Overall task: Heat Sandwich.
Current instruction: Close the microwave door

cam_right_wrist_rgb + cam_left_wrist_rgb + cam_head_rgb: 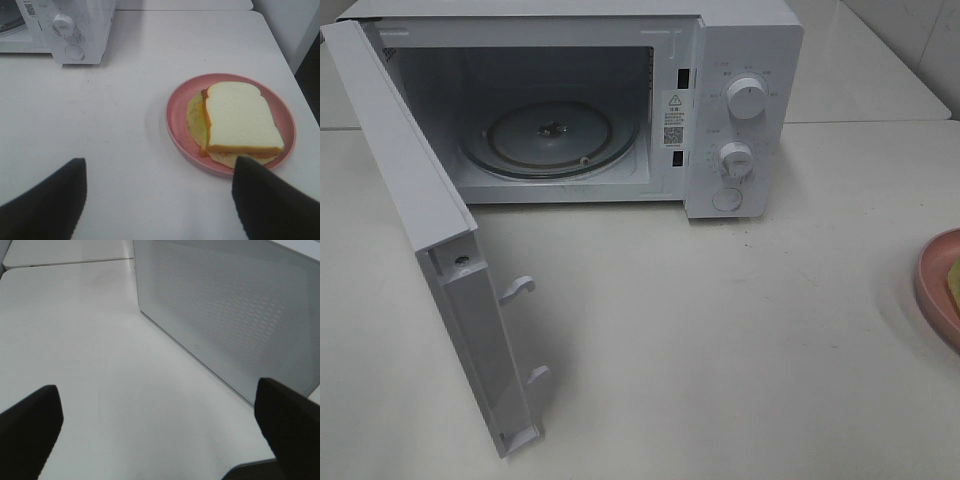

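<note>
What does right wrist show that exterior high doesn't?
Only right wrist: the whole sandwich, lying on its pink plate, and the right gripper with its jaws open and empty above the table. Only exterior high: the open microwave door and the empty glass turntable inside. Both: the microwave's knobs, the white table and part of the plate.

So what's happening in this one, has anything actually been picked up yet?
Nothing is held yet. The microwave stands with its door swung wide open and its glass turntable bare. The sandwich sits on the pink plate on the table, off to the microwave's right. The right pincer hovers open before the plate; the left pincer is open beside the door.
</note>
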Controlling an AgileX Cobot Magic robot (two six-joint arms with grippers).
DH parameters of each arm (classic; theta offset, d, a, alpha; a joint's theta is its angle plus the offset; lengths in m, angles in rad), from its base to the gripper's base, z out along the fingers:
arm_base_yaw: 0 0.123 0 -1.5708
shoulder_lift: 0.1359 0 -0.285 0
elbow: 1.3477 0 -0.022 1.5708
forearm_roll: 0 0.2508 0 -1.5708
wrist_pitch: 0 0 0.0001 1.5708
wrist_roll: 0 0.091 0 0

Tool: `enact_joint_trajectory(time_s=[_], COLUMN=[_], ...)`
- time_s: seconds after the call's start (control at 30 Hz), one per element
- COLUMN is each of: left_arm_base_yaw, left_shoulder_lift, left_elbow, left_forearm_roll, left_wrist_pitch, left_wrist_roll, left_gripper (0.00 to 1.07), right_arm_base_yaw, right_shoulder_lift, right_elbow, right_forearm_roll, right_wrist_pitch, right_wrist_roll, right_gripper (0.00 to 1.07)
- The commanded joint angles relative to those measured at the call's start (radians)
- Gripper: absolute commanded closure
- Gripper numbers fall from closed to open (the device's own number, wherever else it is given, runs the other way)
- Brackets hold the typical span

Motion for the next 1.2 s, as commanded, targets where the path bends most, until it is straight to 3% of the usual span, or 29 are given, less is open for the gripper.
enact_joint_trajectory(time_s=[0.03, 0.83, 0.97, 1.2], left_arm_base_yaw=[0.004, 0.004, 0.004, 0.004], left_shoulder_lift=[-0.021, -0.021, -0.021, -0.021], left_elbow=[0.001, 0.001, 0.001, 0.001], left_forearm_roll=[-0.002, -0.001, 0.040, 0.026], left_wrist_pitch=[-0.010, -0.011, -0.020, -0.023], left_wrist_roll=[0.001, 0.001, -0.051, -0.057], left_gripper=[0.05, 0.05, 0.05, 0.05], right_arm_base_yaw=[-0.006, -0.006, -0.006, -0.006], right_shoulder_lift=[-0.028, -0.028, -0.028, -0.028], right_elbow=[0.000, 0.000, 0.000, 0.000], right_forearm_roll=[-0.001, -0.001, -0.001, -0.001], right_wrist_pitch=[-0.006, -0.006, -0.006, -0.006], right_wrist_roll=[-0.010, -0.010, -0.010, -0.010], right_gripper=[0.31, 0.32, 0.32, 0.32])
